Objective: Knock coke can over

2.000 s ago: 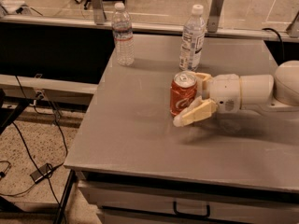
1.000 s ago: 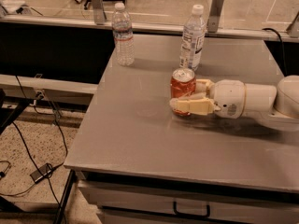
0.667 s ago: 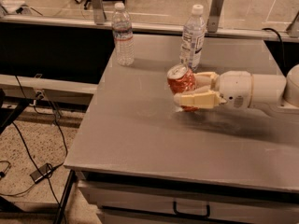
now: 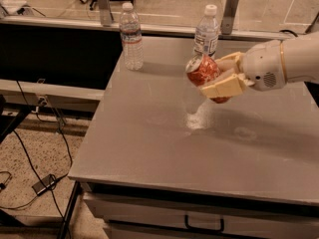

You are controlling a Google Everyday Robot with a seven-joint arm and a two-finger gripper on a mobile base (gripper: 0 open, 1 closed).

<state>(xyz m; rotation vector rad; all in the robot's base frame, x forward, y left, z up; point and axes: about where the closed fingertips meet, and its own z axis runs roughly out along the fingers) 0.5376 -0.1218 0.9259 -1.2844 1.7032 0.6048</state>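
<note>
Gripper (image 4: 212,76) comes in from the right over the far half of the grey table (image 4: 144,138), its two cream fingers pinching the coke can (image 4: 199,70) between them, one finger on the far side of the can and one on the near side. In the camera view the can is tilted, silver top towards the upper left and base down to the right. It appears to hang just above the tabletop and not to stand on it.

By my reading, the tipping step is under way: the can is off upright but not yet lying on the table. The next move calls for bringing it down on its side and letting the fingers spread so it rests there, gently enough that it does not roll.

A capped water bottle (image 4: 206,32) stands just behind the can, near the far edge, so any swing that way risks toppling it. A second water bottle (image 4: 131,37) stands well apart at the far left corner. Towards the camera and to the left the tabletop offers wide bare room. The left edge drops to a floor with cables (image 4: 44,184), and a rolling can could reach it.
</note>
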